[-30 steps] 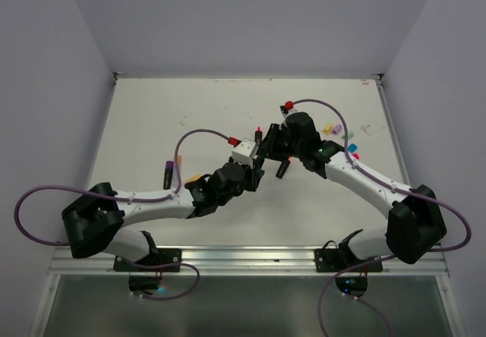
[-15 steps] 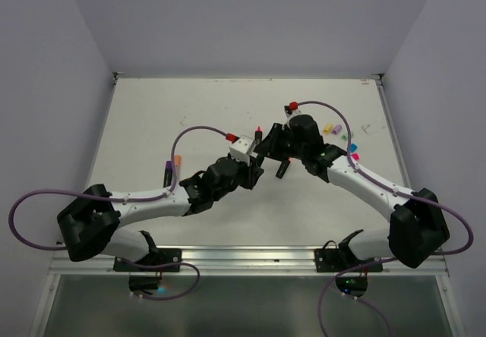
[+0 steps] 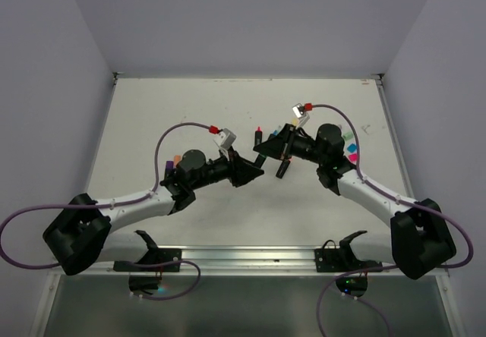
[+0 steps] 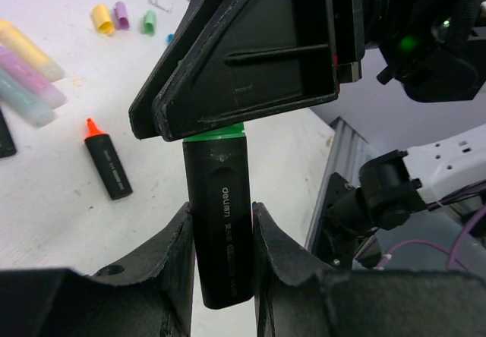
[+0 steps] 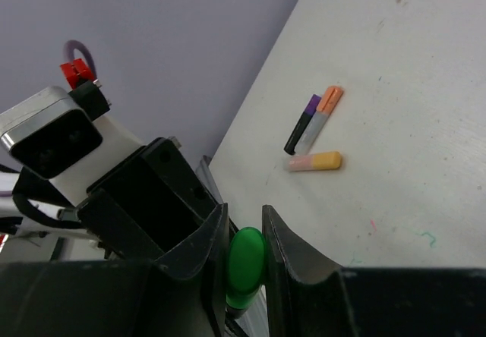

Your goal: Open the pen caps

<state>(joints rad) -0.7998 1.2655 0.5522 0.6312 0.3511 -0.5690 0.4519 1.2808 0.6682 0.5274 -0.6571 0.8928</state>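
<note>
A black pen (image 4: 220, 223) with white lettering stands upright between the fingers of my left gripper (image 4: 222, 215), which is shut on its barrel. Its green pen cap (image 5: 245, 265) is pinched in my right gripper (image 5: 244, 209), which is shut on it. In the left wrist view only a thin green strip of the cap (image 4: 216, 131) shows under the right gripper's fingers (image 4: 250, 56). From above, the left gripper (image 3: 254, 171) and right gripper (image 3: 262, 149) meet over the table's middle, and the held pen shows between them.
An uncapped black pen with an orange tip (image 4: 106, 166) lies on the table under the grippers. Loose yellow (image 4: 101, 18), purple (image 4: 121, 14) and green (image 4: 149, 20) caps and pastel pens (image 4: 26, 41) lie at the right. More pens (image 5: 313, 121) lie at the left.
Both wrists have drawn back and turned, the left arm to the left and the right arm to the right. Their fingertips still meet over the middle of the table.
</note>
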